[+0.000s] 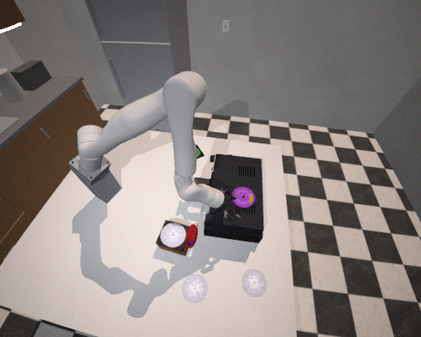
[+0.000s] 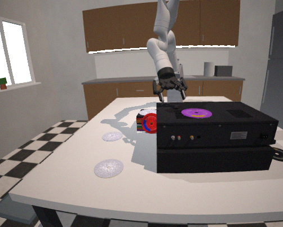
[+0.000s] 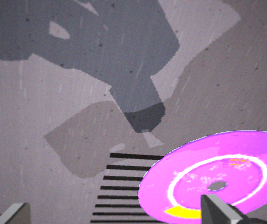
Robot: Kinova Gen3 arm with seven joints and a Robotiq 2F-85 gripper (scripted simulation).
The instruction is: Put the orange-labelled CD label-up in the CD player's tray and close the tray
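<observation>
No orange label shows in any view. Two silver-faced discs lie flat on the table: one point(image 1: 194, 288) point(image 2: 112, 136) nearer the arm's side, one point(image 1: 254, 282) point(image 2: 109, 167) farther out; their undersides are hidden. The black CD player point(image 1: 233, 168) point(image 2: 216, 158) point(image 3: 34, 125) stands with its rear toward the exterior camera. A dark part point(image 1: 201, 181) shows at its front behind the arm, perhaps the open tray; the recess is not visible. My gripper point(image 1: 236, 206) point(image 2: 173, 99) point(image 3: 115, 215) is open and empty above the player's top, beside the purple disc.
A purple disc point(image 1: 243, 199) point(image 2: 196, 114) point(image 3: 214, 172) lies on the player's top. A silver disc point(image 1: 173, 235) point(image 2: 148, 112) tops a case stack point(image 2: 139, 125); a red disc point(image 1: 191, 235) point(image 2: 150, 123) leans against it. A green disc point(image 1: 198, 152) lies beyond the arm.
</observation>
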